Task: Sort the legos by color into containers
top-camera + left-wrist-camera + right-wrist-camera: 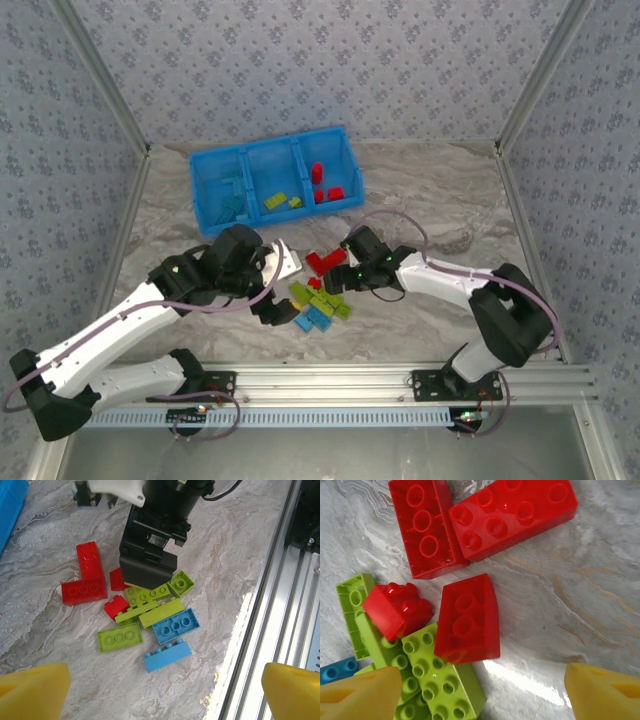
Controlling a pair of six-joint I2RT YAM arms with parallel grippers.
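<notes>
The bright blue tray (205, 195) stands at the back, with light blue bricks (232, 190) in its left compartment, lime green ones (280, 200) in the middle and red ones (322, 182) on the right. A loose pile of legos (318, 298) lies between the arms. My right gripper (482, 695) is open low over the pile, with an upside-down small red brick (467, 617) just ahead of its yellow fingertips (360, 695). My left gripper (165, 695) is open and empty, hovering short of two light blue bricks (170, 655).
Two larger red bricks (85, 577) lie in an L at the pile's far side. Lime green bricks (150, 607) sit right under the right gripper's black body (147, 560). The aluminium rail (330, 380) borders the near table edge, close to the pile.
</notes>
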